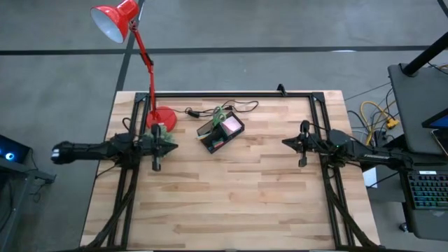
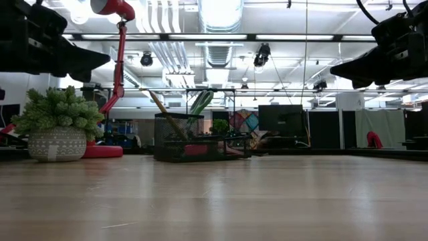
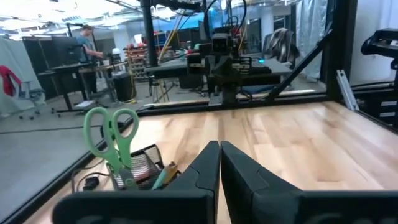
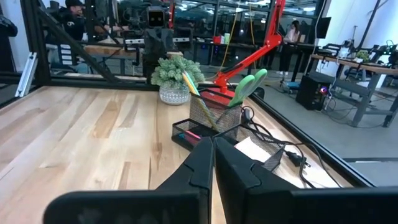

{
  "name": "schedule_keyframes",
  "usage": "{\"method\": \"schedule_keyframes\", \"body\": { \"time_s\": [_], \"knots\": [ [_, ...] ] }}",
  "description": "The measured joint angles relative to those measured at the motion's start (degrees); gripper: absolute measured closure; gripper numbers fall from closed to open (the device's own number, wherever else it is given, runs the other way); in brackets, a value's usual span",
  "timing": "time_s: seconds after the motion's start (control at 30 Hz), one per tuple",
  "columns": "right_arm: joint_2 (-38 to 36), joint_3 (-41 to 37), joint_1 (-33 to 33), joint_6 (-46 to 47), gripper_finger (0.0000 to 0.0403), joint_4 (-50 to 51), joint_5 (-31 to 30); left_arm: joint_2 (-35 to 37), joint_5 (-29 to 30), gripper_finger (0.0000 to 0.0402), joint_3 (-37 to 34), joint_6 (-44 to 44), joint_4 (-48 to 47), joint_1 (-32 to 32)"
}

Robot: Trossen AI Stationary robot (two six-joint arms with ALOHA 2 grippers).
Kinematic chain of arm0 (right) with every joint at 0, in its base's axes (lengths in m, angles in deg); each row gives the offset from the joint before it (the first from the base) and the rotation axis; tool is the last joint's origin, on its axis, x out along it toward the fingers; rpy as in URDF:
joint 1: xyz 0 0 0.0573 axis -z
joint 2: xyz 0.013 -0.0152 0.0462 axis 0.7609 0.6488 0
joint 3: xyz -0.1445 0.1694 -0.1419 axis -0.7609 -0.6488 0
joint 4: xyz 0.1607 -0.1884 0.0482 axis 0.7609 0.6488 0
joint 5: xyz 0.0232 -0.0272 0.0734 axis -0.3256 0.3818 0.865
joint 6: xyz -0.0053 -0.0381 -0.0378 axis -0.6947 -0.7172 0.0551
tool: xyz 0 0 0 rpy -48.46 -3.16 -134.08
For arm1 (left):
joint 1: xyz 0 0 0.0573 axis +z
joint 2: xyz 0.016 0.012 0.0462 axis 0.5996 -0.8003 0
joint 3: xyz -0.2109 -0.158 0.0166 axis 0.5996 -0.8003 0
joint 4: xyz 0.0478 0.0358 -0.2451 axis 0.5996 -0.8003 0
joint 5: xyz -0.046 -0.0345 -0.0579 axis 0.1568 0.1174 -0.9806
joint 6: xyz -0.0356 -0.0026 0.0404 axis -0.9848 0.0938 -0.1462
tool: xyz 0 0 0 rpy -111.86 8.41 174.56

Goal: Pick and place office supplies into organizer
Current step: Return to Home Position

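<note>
The black mesh organizer (image 1: 220, 133) stands on the table toward its far edge, left of the middle. Green-handled scissors (image 3: 112, 134) and a pencil (image 4: 198, 93) stand upright in its cup part. A pink sticky-note pad (image 1: 229, 126) lies in its tray part. The organizer also shows in the low view (image 2: 200, 144) and the right wrist view (image 4: 217, 121). My left gripper (image 3: 219, 144) is shut and empty, held above the table's left side (image 1: 172, 146), pointing right. My right gripper (image 4: 212, 140) is shut and empty, held above the right side (image 1: 285, 142), pointing left.
A red desk lamp stands with its round base (image 1: 162, 117) at the far left. A small potted plant in a patterned pot (image 2: 59, 130) sits beside it, near my left arm. A black cable (image 1: 238, 107) lies behind the organizer. People work in the room beyond.
</note>
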Motion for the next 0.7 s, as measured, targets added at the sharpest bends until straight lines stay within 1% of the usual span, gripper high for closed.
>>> {"method": "schedule_keyframes", "body": {
  "time_s": [0.23,0.4,0.7],
  "knots": [
    [0.09,0.00,0.00,-1.33,0.0394,0.00,0.05,3.55,0.07,0.0402,-0.02,-0.03,-2.83,-0.02],
    [0.07,0.00,0.00,-1.73,0.0394,-0.02,0.03,2.79,0.08,0.0402,-0.04,-0.15,-2.82,-0.02],
    [0.07,0.00,0.00,-9.07,0.0394,0.00,0.01,0.90,0.32,0.0402,-0.07,0.06,-2.54,-0.02]
  ]
}}
